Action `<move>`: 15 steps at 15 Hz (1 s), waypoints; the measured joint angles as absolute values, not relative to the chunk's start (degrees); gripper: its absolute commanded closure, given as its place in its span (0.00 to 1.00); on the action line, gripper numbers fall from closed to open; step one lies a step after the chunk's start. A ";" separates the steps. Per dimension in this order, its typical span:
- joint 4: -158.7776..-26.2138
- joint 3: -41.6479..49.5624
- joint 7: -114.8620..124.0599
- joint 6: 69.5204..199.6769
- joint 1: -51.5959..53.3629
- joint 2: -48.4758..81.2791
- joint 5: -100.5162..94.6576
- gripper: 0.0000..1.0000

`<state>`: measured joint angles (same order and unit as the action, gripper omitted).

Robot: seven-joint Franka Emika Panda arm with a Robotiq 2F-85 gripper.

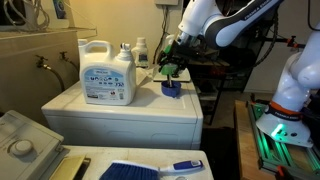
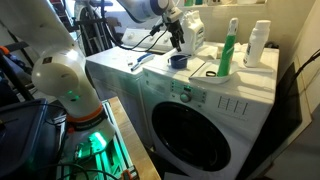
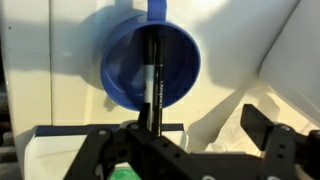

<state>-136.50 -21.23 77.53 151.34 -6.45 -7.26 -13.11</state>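
A blue cup (image 3: 125,70) stands on the white top of a washing machine (image 2: 200,110); it shows in both exterior views (image 1: 171,89) (image 2: 179,61). A black marker (image 3: 153,75) stands in the cup, its upper end reaching up beside my left finger. My gripper (image 3: 200,125) hangs directly above the cup (image 1: 172,68) (image 2: 178,44). Its fingers are spread wide, and the right finger is well clear of the marker. I cannot tell whether the left finger touches the marker.
A large white detergent jug (image 1: 107,72) and small bottles (image 1: 140,50) stand on the machine's top. A green bottle (image 2: 231,50) and a white bottle (image 2: 258,42) stand near the wall. A blue brush (image 1: 150,168) lies in front. The robot base (image 2: 79,141) stands beside the washer.
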 measured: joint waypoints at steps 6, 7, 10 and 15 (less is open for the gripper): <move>-131.51 -17.92 77.56 147.16 -3.11 -3.52 -17.57 0.02; -129.05 -17.30 77.80 143.81 -2.46 -1.91 -19.60 0.02; -120.72 -14.79 81.86 131.98 0.34 3.66 -28.06 0.00; -112.34 -10.82 82.82 119.29 5.02 9.76 -27.84 0.00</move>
